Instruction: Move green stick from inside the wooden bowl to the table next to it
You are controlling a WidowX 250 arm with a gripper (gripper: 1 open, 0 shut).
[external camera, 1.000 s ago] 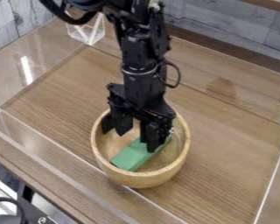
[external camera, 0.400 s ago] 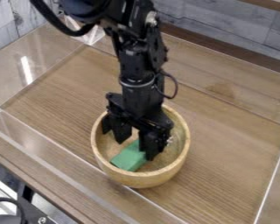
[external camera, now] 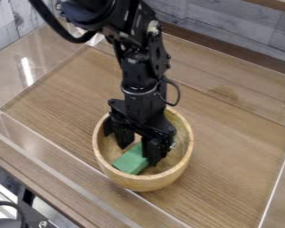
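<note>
A black end effector (external camera: 136, 146) reaches straight down into a wooden bowl (external camera: 171, 169) near the worktop's (external camera: 228, 107) front edge, fingers spread wide around the green stick (external camera: 132, 160) lying inside.

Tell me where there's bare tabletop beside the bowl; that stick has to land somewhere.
Bare table lies right of the wooden bowl, toward the clear wall, and on the left and behind it up to the far wall. In front, only a narrow strip before the near wall. Inside the bowl it is crowded: the open gripper straddles the green stick.
</note>
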